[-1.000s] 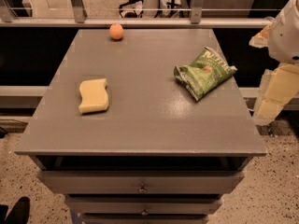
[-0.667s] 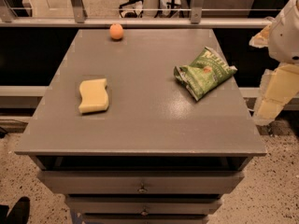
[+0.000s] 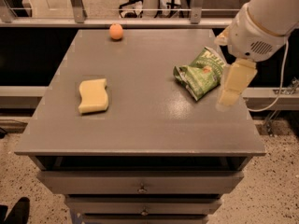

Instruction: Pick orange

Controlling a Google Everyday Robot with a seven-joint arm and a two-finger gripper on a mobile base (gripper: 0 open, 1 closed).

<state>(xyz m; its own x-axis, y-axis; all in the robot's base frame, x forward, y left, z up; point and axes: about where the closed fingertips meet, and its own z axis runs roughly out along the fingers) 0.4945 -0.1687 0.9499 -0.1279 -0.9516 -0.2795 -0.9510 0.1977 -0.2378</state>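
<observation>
Hanging over the right side of the table (image 3: 154,129), gripper (image 3: 229,97) just beside the green snack bag (image 3: 200,73), its spread impossible to make out, orange (image 3: 116,31) at the far edge left of centre, well apart from it, yellow sponge (image 3: 93,95) near left

Cut off by the upper right corner of the frame: arm (image 3: 266,17), with only its white end housing in view. Hanging below it at the right, over the right border of the tabletop (image 3: 140,120): tool (image 3: 225,101), covering the right edge of the green snack bag (image 3: 198,73). Too blurred to read: print on that bag. Too small for skin detail: orange (image 3: 116,31), upper left. Clipped by the bottom edge: lowest drawer (image 3: 145,213). Cropped at the lower left corner: dark shape (image 3: 14,211), not identifiable.
</observation>
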